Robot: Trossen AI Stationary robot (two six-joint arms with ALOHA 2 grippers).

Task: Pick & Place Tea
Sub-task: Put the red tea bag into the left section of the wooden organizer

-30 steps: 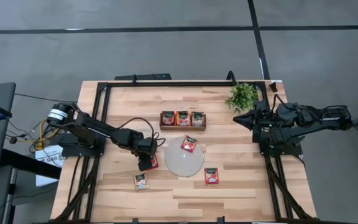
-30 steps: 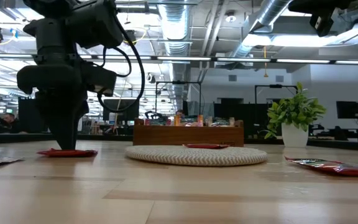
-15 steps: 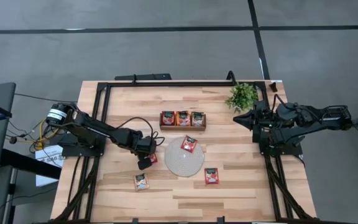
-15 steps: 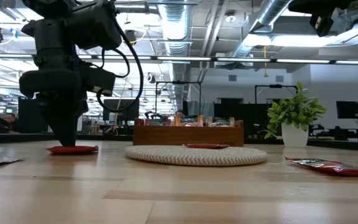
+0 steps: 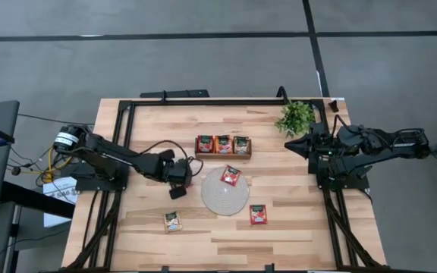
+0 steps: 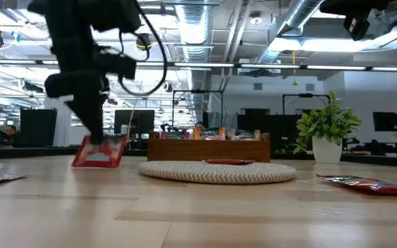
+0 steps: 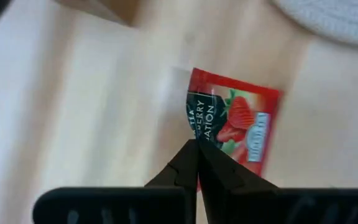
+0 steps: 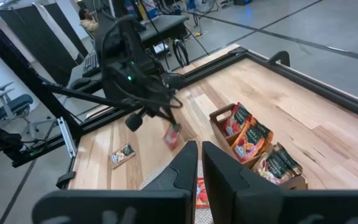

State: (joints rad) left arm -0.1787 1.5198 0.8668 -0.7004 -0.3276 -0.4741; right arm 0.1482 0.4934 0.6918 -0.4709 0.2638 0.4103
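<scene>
The tea shows as small red, orange and cream-coloured sachets. One sachet (image 7: 241,121) is at the tips of my left gripper (image 7: 197,144), just left of the round woven mat (image 5: 224,193); the low view shows this sachet (image 6: 100,153) tipped up under the left gripper (image 6: 100,138). Another sachet (image 5: 231,176) lies flat on the mat. Two more lie flat on the table, one (image 5: 258,214) to the mat's right and one (image 5: 173,221) near the front left. My right gripper (image 8: 197,155) waits shut, raised over the table's right side. My left gripper pinches one edge of the sachet (image 7: 199,134), at its dark green end, between the two fingertips. The fingers come from above, slanting down. The sachet hangs tilted below them, red end lowest. Whether that lower edge (image 6: 81,165) touches the table I cannot tell.
A brown wooden tray (image 5: 223,155) with sachets standing in its three compartments sits beyond the mat. A small potted plant (image 5: 296,117) stands at the far right. A black frame (image 5: 203,101) runs along the table's far edge and sides.
My left gripper has taken hold of the sachet that lay flat to the mat's left. It has risen and tipped, drifting slightly toward the far edge. The sachet has gone from flat on the wood to tilted, its gripped edge up.
</scene>
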